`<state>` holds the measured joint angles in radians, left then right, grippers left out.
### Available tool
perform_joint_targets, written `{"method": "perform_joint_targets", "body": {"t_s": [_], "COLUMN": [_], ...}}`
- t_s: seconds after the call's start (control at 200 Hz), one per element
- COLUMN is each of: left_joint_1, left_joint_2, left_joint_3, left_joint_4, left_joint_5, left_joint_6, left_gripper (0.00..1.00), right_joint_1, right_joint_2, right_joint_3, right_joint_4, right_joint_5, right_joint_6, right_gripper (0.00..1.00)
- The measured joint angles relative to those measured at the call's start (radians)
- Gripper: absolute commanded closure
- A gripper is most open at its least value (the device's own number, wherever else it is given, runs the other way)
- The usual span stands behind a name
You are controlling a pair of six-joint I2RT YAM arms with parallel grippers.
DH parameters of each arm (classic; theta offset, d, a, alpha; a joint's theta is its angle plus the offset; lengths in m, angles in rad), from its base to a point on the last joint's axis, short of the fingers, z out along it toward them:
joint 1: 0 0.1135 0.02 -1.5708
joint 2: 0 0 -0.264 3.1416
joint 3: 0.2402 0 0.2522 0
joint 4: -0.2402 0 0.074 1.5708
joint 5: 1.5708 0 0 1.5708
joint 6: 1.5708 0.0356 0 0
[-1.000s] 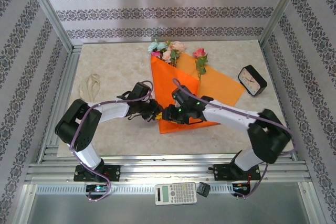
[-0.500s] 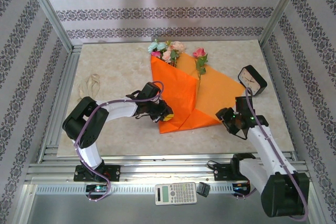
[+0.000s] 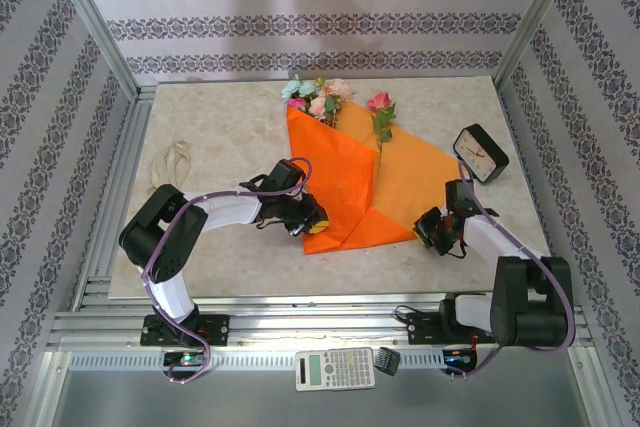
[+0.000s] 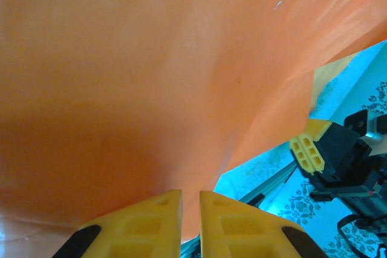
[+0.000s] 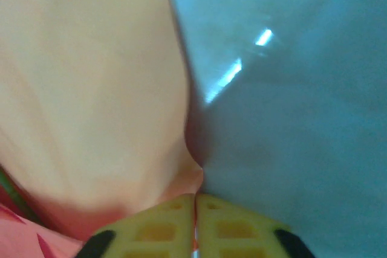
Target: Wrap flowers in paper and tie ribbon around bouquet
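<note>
- You are looking at a job that is only partly under way. The paper [image 3: 410,182] is lying across the middle of the bench [image 3: 220,127], its left flap folded over the stems and its right half spreading open toward the right edge.
- The flowers [image 3: 318,97] are sitting at the paper's far end, close to the middle of the bench's far edge, with their heads poking out past the sheet. One pink rose [image 3: 380,104] is lying apart from the bunch on the open right half, uncovered.
- Your left claw [image 3: 312,224] is sitting at the near-left corner of the paper, toward the bench's near edge. In the left wrist view its fingers [image 4: 145,222] are showing only a narrow slit between them, with the sheet rising right above. You cannot tell whether it is pinching the paper.
- Your right claw [image 3: 432,231] is sitting at the paper's near-right edge. In the right wrist view its pads [image 5: 230,225] are pressing together and the paper's edge is running down into them, so it appears to be clamping the paper.
- The ribbon [image 3: 172,162] is lying in a loose heap near the bench's left edge, well apart from the paper and both claws, untouched.
- By my reading you are partway through the wrapping. The right half is waiting to be folded across and the stray rose gathered in. The cone is not yet closed, and the tying is not yet begun.
- A clock [image 3: 480,152] is standing just beside the paper's right corner, so it could be getting in the way when that side comes up.
</note>
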<state>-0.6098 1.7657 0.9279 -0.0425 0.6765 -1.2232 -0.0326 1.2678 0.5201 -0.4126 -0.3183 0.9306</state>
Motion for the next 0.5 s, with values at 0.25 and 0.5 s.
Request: {"method": "perform_joint_targets", "body": {"t_s": [0.25, 0.5], "left_joint_1": [0.0, -0.001], "left_joint_2": [0.005, 0.039], "left_joint_3": [-0.001, -0.001], "left_joint_4": [-0.003, -0.002], "left_joint_5": [-0.012, -0.026], "left_joint_6": [0.013, 0.024], "left_gripper": [0.85, 0.85], "right_joint_1": [0.307, 0.589], "right_joint_2": [-0.04, -0.067], "right_joint_3": [0.299, 0.452], "right_joint_4": [-0.068, -0.1], "right_joint_5": [0.172, 0.305], "right_joint_6": [-0.142, -0.257], "right_gripper": [1.0, 1.0]}}
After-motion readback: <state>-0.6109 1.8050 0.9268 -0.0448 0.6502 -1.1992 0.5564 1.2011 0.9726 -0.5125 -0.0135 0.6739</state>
